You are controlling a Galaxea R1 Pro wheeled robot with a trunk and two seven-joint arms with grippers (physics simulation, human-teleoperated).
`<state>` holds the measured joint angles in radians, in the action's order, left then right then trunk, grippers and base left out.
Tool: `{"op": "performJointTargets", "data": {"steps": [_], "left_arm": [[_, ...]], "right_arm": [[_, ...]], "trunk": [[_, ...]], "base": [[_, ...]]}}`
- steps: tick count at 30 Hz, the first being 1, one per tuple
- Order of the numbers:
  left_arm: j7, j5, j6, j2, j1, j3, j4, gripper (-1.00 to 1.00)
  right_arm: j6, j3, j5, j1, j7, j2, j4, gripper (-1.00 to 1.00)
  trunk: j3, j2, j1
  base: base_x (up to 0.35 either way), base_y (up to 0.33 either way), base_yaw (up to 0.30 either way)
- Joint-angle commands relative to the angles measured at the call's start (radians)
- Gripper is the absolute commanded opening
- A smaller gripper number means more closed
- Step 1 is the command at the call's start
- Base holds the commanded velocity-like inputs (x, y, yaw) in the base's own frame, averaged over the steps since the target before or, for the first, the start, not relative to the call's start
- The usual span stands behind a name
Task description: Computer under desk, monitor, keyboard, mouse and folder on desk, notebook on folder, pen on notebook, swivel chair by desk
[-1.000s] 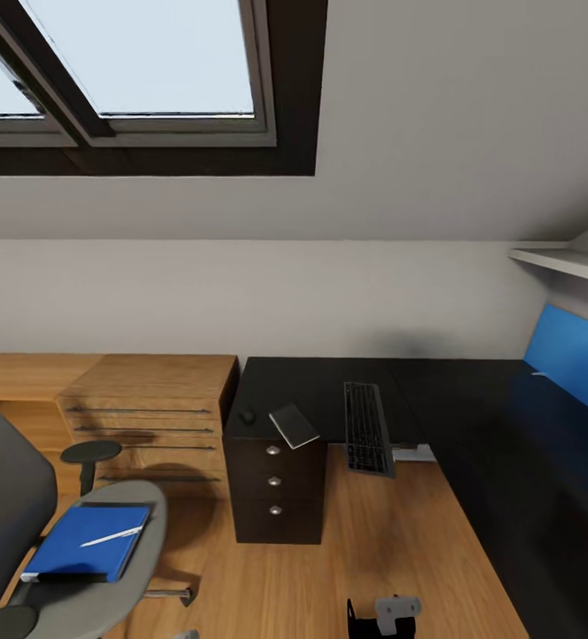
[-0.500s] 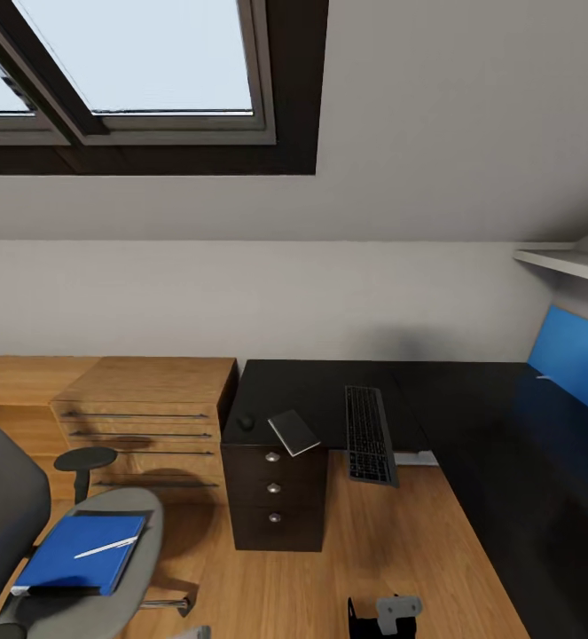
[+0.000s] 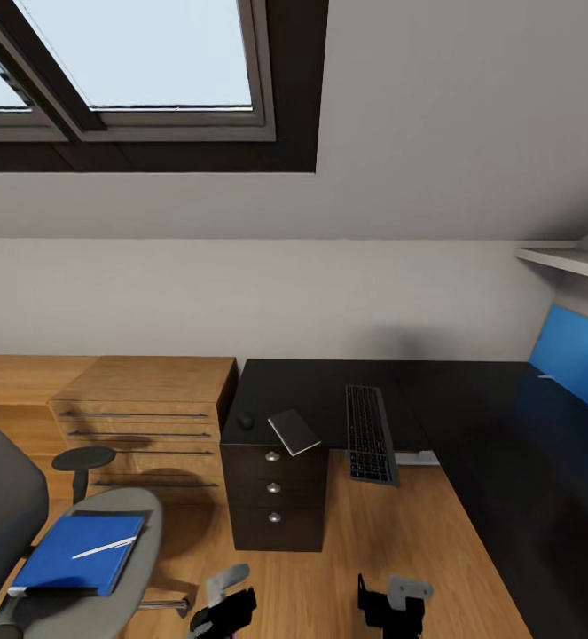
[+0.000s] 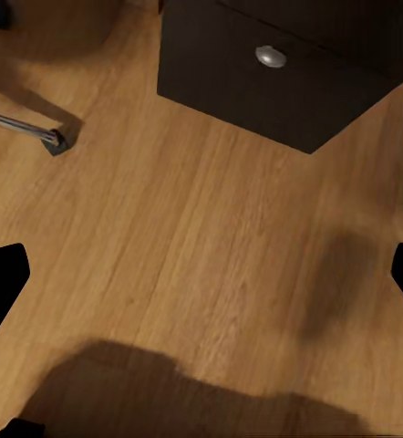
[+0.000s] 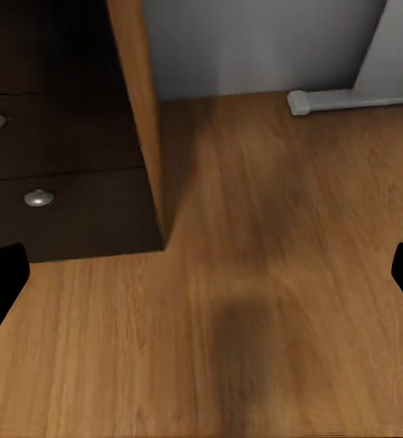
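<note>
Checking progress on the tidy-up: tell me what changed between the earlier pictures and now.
Both arms came up into the bottom of the head view: the left gripper appeared and the right gripper rose higher. Both are open and hold nothing. The camera drifted slightly early on. The folder with the pen stays on the chair, and the notebook and keyboard stay on the desk.

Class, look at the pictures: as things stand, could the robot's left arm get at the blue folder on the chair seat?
Probably yes: the folder lies uncovered on the swivel chair seat, only the pen on it, and the open left gripper hangs beside the seat.
</note>
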<state>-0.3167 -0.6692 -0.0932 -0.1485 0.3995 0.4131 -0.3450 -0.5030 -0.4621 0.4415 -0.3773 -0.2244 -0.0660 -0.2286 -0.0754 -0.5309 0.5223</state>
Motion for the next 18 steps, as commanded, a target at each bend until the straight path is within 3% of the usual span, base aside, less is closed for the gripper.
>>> {"op": "performJointTargets", "data": {"steps": [1,4,5,6,7,8,10,11,12,13,14,15,16,17,18], "left_arm": [[-0.026,-0.010,0.039,0.001,0.001,0.008,-0.041,1.00],[-0.144,-0.013,0.273,0.004,0.001,0.002,-0.256,1.00],[-0.167,-0.015,0.310,0.005,0.001,0.000,-0.300,1.00],[-0.208,-0.018,0.364,0.006,0.001,-0.003,-0.383,1.00],[-0.225,-0.019,0.385,0.006,0.001,-0.004,-0.422,1.00],[-0.252,-0.021,0.415,0.007,0.001,-0.005,-0.490,1.00],[-0.270,-0.022,0.436,0.008,0.001,-0.005,-0.543,1.00],[-0.282,-0.022,0.451,0.008,0.001,-0.004,-0.582,1.00],[-0.286,-0.022,0.457,0.009,0.001,-0.005,-0.597,1.00],[-0.290,-0.021,0.462,0.009,0.001,-0.006,-0.610,1.00],[-0.295,-0.021,0.469,0.009,0.001,-0.009,-0.632,1.00],[-0.297,-0.021,0.471,0.009,0.001,-0.011,-0.644,1.00],[-0.300,-0.021,0.474,0.010,0.001,-0.021,-0.671,1.00],[-0.301,-0.021,0.475,0.010,0.001,-0.030,-0.686,1.00],[-0.302,-0.022,0.478,0.011,0.001,-0.068,-0.732,1.00]], "right_arm": [[0.022,-0.008,0.025,-0.002,-0.007,0.006,-0.023,1.00],[0.161,-0.005,0.139,-0.005,-0.004,0.050,-0.173,1.00],[0.192,-0.005,0.165,-0.005,-0.003,0.062,-0.209,1.00],[0.257,-0.004,0.221,-0.005,-0.002,0.084,-0.283,1.00],[0.292,-0.004,0.250,-0.006,-0.002,0.096,-0.321,1.00],[0.362,-0.003,0.311,-0.007,-0.001,0.119,-0.391,1.00],[0.426,0.000,0.375,-0.010,0.000,0.143,-0.451,1.00],[0.479,0.014,0.445,-0.016,0.000,0.166,-0.498,1.00],[0.502,0.028,0.482,-0.020,0.000,0.176,-0.517,1.00],[0.522,0.047,0.519,-0.024,0.000,0.185,-0.533,1.00],[0.560,0.092,0.596,-0.033,0.000,0.200,-0.557,1.00],[0.580,0.118,0.634,-0.036,0.001,0.205,-0.566,1.00],[0.626,0.167,0.701,-0.042,0.001,0.212,-0.578,1.00],[0.651,0.190,0.731,-0.044,0.003,0.215,-0.583,1.00],[0.727,0.254,0.800,-0.048,0.014,0.220,-0.591,1.00]], "trunk": [[-0.005,-0.009,0.004],[-0.015,-0.030,0.016],[-0.018,-0.037,0.020],[-0.021,-0.044,0.024],[-0.024,-0.051,0.027],[-0.027,-0.058,0.031],[-0.034,-0.072,0.039],[-0.037,-0.079,0.043],[-0.040,-0.086,0.047],[-0.043,-0.093,0.050],[-0.046,-0.100,0.054],[-0.049,-0.107,0.058],[-0.052,-0.114,0.062],[-0.055,-0.121,0.066],[-0.059,-0.128,0.070]], "base": [[0.000,0.000,0.000],[0.000,0.000,0.000],[0.000,0.000,0.000],[0.000,0.000,0.000],[0.000,0.000,0.000],[0.000,0.000,0.000],[0.000,0.000,0.000],[0.000,0.000,0.000],[0.000,0.000,0.000],[0.000,0.000,0.000],[0.000,0.000,0.000],[0.000,0.000,0.000],[0.000,0.000,0.000],[0.000,0.000,0.000],[0.000,0.000,0.000]]}}
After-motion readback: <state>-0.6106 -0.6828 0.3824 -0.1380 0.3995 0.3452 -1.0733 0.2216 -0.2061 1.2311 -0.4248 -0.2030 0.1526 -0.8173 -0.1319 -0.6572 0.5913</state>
